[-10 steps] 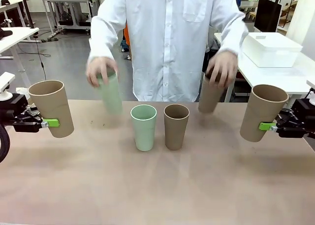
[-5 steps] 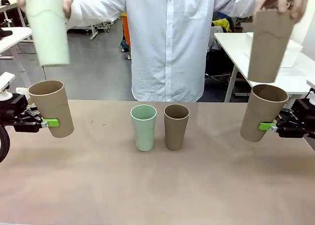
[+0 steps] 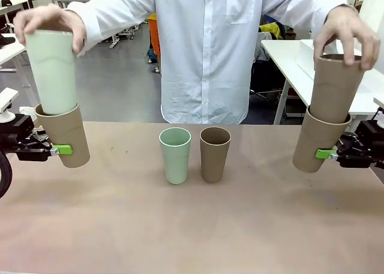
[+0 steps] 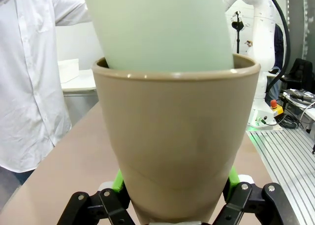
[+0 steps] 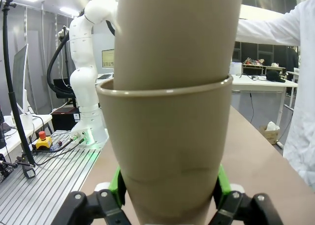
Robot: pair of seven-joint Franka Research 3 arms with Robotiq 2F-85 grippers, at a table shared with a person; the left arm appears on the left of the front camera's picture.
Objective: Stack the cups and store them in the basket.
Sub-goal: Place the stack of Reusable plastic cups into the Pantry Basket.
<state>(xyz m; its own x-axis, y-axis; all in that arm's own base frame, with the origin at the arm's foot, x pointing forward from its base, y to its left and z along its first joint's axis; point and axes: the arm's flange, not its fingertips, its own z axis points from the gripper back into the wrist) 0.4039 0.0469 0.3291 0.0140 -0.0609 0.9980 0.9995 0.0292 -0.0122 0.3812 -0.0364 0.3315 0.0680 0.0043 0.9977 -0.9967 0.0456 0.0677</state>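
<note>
Finds the pale mint green tapered matte tumbler (image 3: 53, 70), held high a moment ago, now sunk partway into the tan-brown tapered matte tumbler (image 3: 67, 136) pinched by the left end effector (image 3: 65, 149) above the left end of the counter (image 3: 192, 226), and a second tan-brown tumbler (image 3: 336, 88) likewise nested in the third tan-brown tumbler (image 3: 315, 145) clamped by the right end effector (image 3: 319, 154), pressed down by the person's one hand (image 3: 48, 23) and other hand (image 3: 348, 31). Leaves, by judgement, two stacks begun, with the upright mint green tumbler (image 3: 175, 155) and fourth tan-brown tumbler (image 3: 215, 154) mid-counter unstacked. Shows no legible brand, label or writing.
</note>
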